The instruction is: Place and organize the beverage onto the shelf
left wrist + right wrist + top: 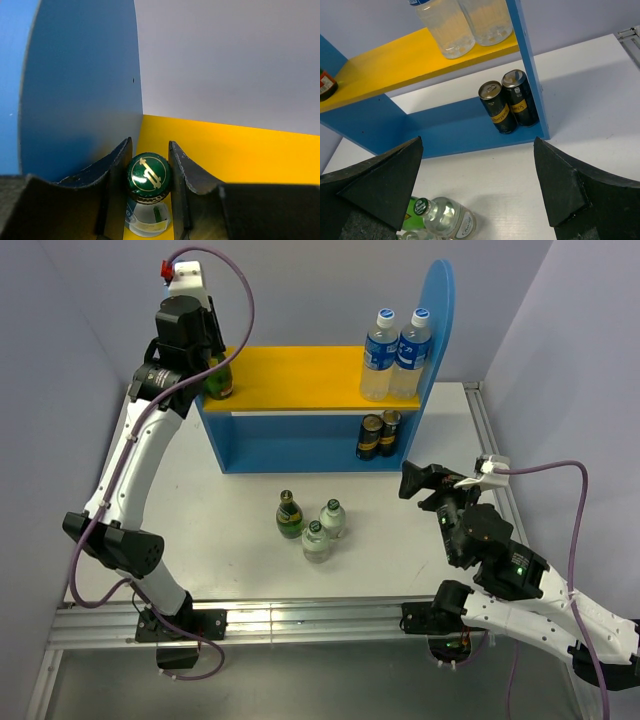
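Note:
The shelf stands at the back of the table, with a yellow upper board and blue sides. My left gripper is at the left end of the upper board. It is shut on the cap of a green-capped bottle, which stands upright beside the blue side panel. Two water bottles stand at the right end of the upper board. Two black cans stand on the lower level. My right gripper is open and empty, right of three bottles on the table.
The three loose bottles, one green and two clear, stand in front of the shelf. The clear ones show at the bottom left of the right wrist view. A metal rail runs along the near table edge.

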